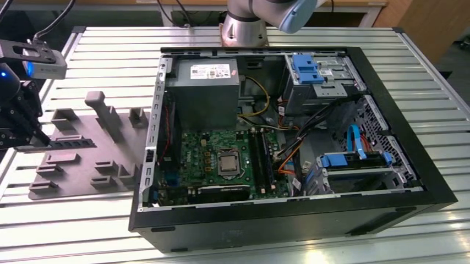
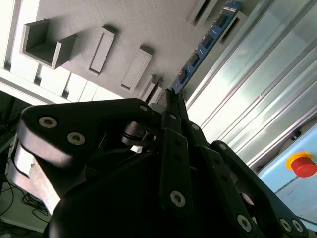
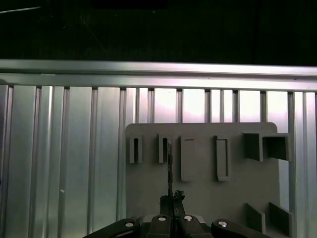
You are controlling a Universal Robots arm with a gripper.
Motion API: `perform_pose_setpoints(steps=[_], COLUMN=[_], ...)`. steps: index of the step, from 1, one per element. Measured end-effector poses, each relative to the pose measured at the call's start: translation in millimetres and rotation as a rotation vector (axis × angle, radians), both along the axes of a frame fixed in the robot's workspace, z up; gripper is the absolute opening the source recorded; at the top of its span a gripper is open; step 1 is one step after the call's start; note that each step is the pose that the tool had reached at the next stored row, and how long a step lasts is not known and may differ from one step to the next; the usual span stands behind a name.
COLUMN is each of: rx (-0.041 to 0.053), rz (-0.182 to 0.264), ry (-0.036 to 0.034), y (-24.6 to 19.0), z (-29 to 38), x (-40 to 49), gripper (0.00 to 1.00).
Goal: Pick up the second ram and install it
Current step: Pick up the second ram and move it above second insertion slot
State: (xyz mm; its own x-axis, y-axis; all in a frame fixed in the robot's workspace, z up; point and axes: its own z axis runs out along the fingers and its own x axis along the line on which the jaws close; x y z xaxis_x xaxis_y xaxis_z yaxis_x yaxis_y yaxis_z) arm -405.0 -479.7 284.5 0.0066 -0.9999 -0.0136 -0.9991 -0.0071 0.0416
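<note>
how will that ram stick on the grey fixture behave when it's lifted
Likely stiff: the second ram is a straight, thin board. Probably light for its length. Held near its middle by the claw, it may pivot or tilt.

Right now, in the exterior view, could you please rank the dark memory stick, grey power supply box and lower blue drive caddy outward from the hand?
1. Blue-green memory stick, in the hand, exterior view's left.
2. Grey power supply box, mid-case.
3. Lower blue drive caddy, exterior view's right.

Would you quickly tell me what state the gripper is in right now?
The gripper is closed on the middle of the second ram, at the grey fixture plate.
</note>
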Motion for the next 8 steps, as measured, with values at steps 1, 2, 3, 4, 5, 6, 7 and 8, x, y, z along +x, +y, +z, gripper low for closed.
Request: perform_pose_setpoints(steps=[1, 2, 3, 4, 5, 6, 7, 8], rx=[0.0001, 0.0001, 0.0000, 0.0000, 0.0000, 0.0000, 0.0001, 0.0000], rz=[0.000, 0.000, 0.000, 0.000, 0.000, 0.000, 0.000, 0.000], ry=[-0.0001, -0.0001, 0.0000, 0.0000, -0.0001, -0.0001, -0.0002, -0.0001], y=[0.0, 0.0, 0.0, 0.0, 0.0, 0.0, 0.0, 0.0], z=[0.4, 0.7, 1.2, 1.6, 1.9, 2.3, 2.7, 3.1], x=[0.0, 0.0, 0.0, 0.0, 0.0, 0.0, 0.0, 0.0], gripper=[0.12, 0.12, 0.12, 0.12, 0.12, 0.12, 0.12, 0.12])
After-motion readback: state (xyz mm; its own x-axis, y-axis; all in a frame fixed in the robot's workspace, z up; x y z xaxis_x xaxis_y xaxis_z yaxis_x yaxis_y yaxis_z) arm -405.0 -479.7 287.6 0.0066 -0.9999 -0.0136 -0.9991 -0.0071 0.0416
